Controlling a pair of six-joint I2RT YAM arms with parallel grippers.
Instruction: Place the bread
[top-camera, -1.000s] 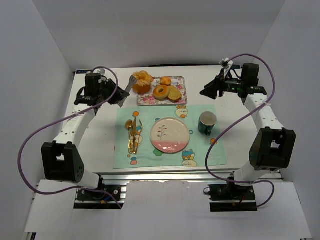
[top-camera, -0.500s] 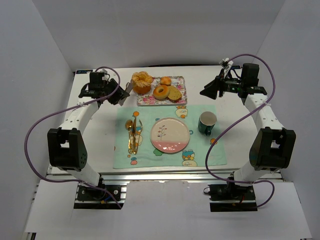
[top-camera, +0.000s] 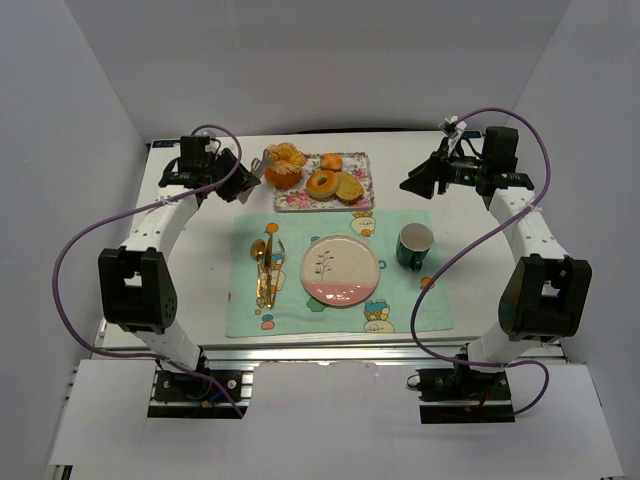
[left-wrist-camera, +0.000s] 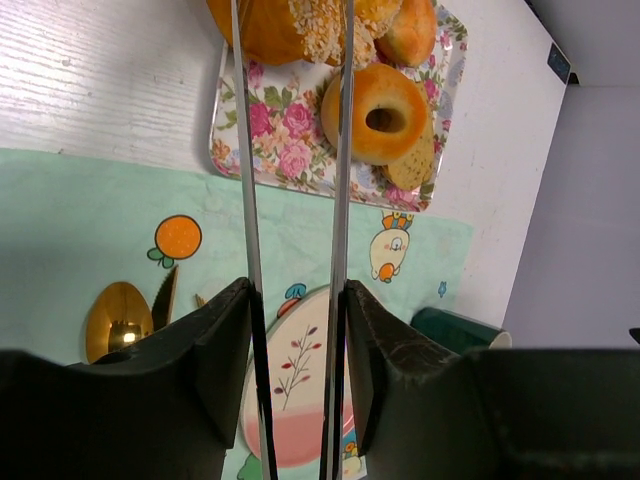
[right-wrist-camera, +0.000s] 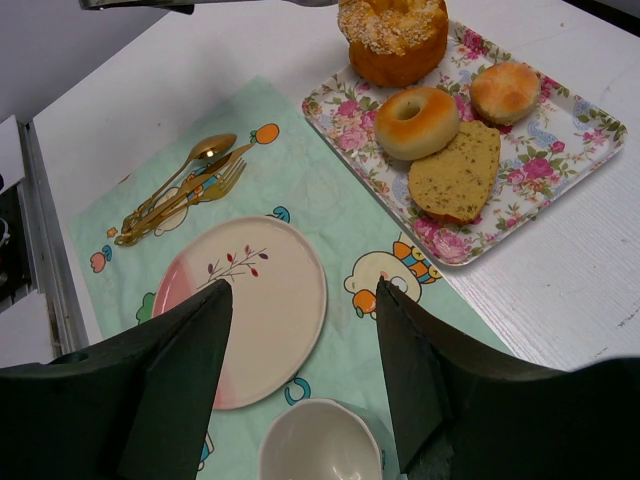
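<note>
The bread (top-camera: 284, 166) is a tall golden bun with a pale swirled top, standing at the left end of the floral tray (top-camera: 296, 201). My left gripper (top-camera: 238, 182) holds metal tongs (left-wrist-camera: 340, 150), one blade against each finger pad. The blades reach to the left edge of the bread (left-wrist-camera: 290, 25), and whether they touch it cannot be told. At the back right, my right gripper (top-camera: 411, 185) hangs open and empty, well away from the bread (right-wrist-camera: 395, 35).
The tray (right-wrist-camera: 560, 150) also carries a ring donut (right-wrist-camera: 420, 120), a small roll (right-wrist-camera: 505, 90) and a flat slice (right-wrist-camera: 455, 170). On the green placemat (top-camera: 405, 300) lie a pink-and-cream plate (top-camera: 340, 270), a green cup (top-camera: 415, 245) and gold cutlery (top-camera: 265, 265).
My left arm has lowered the tongs a little beside the bread, and the blades have spread wider. The right arm has not moved.
</note>
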